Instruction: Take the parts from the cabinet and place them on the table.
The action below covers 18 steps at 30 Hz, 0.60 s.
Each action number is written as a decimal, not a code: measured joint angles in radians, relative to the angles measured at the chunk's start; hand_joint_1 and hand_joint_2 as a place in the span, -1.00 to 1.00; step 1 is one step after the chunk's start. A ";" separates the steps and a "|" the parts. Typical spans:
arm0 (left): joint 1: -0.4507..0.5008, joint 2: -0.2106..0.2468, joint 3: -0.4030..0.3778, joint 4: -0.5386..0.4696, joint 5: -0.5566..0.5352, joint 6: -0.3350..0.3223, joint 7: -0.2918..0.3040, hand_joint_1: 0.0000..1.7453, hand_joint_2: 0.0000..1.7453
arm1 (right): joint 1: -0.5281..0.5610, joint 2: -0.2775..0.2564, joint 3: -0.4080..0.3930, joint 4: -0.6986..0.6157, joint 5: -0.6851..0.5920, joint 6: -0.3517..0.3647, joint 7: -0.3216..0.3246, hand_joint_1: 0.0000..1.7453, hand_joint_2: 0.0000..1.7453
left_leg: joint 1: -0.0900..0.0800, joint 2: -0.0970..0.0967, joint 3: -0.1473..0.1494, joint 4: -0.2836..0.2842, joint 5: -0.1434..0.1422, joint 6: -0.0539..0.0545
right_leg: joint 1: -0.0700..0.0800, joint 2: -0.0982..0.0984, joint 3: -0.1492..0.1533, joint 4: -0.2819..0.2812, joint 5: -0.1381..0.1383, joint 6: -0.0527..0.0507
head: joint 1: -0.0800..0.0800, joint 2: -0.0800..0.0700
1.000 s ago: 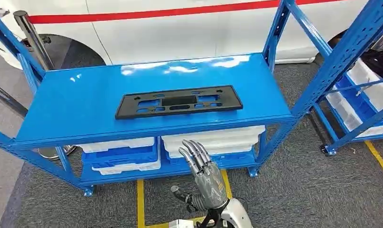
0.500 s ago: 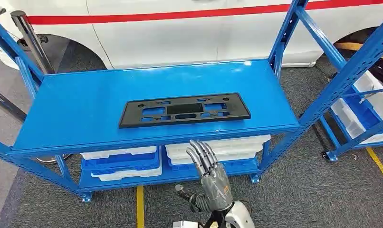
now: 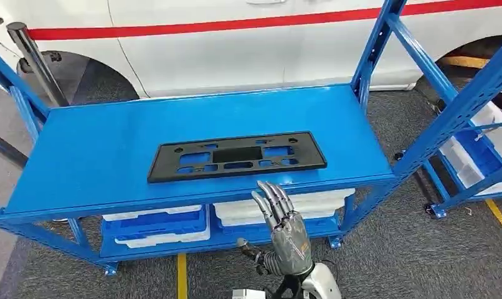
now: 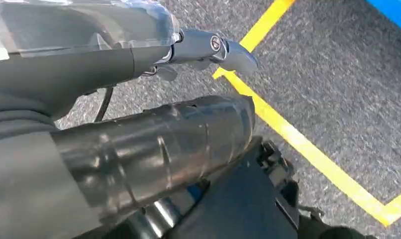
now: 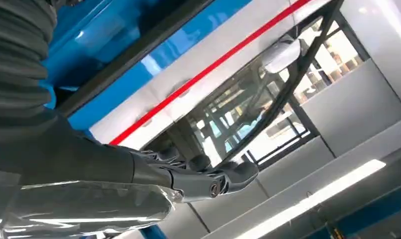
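A long black plastic part [image 3: 237, 156] with several cut-outs lies flat on the top shelf of the blue rack [image 3: 93, 156], near its front edge. My right hand [image 3: 286, 233] is raised in front of the rack and just below that edge. Its fingers point up and apart, and it holds nothing. In the right wrist view the same hand [image 5: 198, 179] looks up past the blue shelf [image 5: 104, 30]. My left hand [image 4: 139, 124] hangs over grey carpet with nothing in it, its fingers apart.
White and blue bins [image 3: 161, 224] fill the rack's lower shelf. A white car [image 3: 236, 50] with a red stripe stands behind. A second blue rack [image 3: 473, 124] with bins is at the right. A metal post [image 3: 33, 56] is at the back left. Yellow floor tape [image 3: 183, 274] runs below.
The whole picture has shifted, so the camera moved and the rack sits lower in view. My right hand's fingertips now reach the height of the shelf's front edge. The black part has not moved.
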 joint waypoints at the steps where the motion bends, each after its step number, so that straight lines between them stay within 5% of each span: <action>1: -0.001 0.000 0.000 0.000 0.001 0.000 0.000 -1.00 -1.00 | -0.003 0.000 -0.001 -0.002 0.002 0.000 0.000 -1.00 1.00 | 0.000 0.001 -0.019 0.044 -0.021 -0.005 | -0.002 -0.003 0.008 -0.002 -0.005 -0.008 | -0.004 0.000; 3: -0.002 0.000 0.000 0.000 0.002 0.000 0.000 -1.00 -1.00 | -0.003 0.000 -0.002 -0.006 0.004 0.000 0.000 -1.00 1.00 | 0.006 0.001 -0.116 0.213 -0.090 -0.015 | -0.002 -0.006 0.018 -0.002 -0.016 -0.011 | -0.004 0.000; 5: 0.002 0.000 0.000 0.000 0.002 0.000 0.000 -1.00 -1.00 | -0.003 0.000 -0.003 -0.006 0.004 0.000 0.000 -1.00 1.00 | 0.009 0.001 -0.187 0.310 -0.096 -0.020 | -0.003 -0.005 0.029 0.000 -0.027 -0.011 | -0.004 0.000; 7: 0.004 0.001 0.000 0.000 0.002 0.000 0.000 -1.00 -1.00 | -0.003 0.000 -0.003 -0.006 0.004 0.000 0.000 -1.00 1.00 | 0.011 0.001 -0.169 0.224 -0.005 -0.021 | -0.004 -0.002 0.049 0.000 -0.040 -0.007 | -0.004 0.000; 9: 0.003 0.002 0.000 0.000 0.002 0.000 0.000 -1.00 -1.00 | -0.004 0.000 -0.003 -0.009 0.004 0.000 0.000 -1.00 1.00 | 0.012 0.003 -0.099 0.033 0.108 -0.015 | -0.005 -0.002 0.074 0.002 -0.059 0.001 | -0.004 0.000; 10: 0.004 0.002 0.000 0.000 0.002 0.000 0.000 -1.00 -1.00 | -0.004 -0.001 -0.003 -0.009 0.004 0.000 0.000 -1.00 1.00 | 0.003 0.002 -0.087 0.025 0.086 -0.010 | 0.000 -0.002 0.071 0.001 -0.065 0.010 | -0.003 0.000; 18: 0.004 0.002 0.000 0.000 0.002 0.000 0.000 -1.00 -1.00 | -0.004 -0.001 -0.003 -0.009 0.004 0.000 0.000 -1.00 1.00 | 0.003 0.002 -0.087 0.025 0.086 -0.010 | 0.000 -0.002 0.071 0.001 -0.065 0.010 | -0.003 0.000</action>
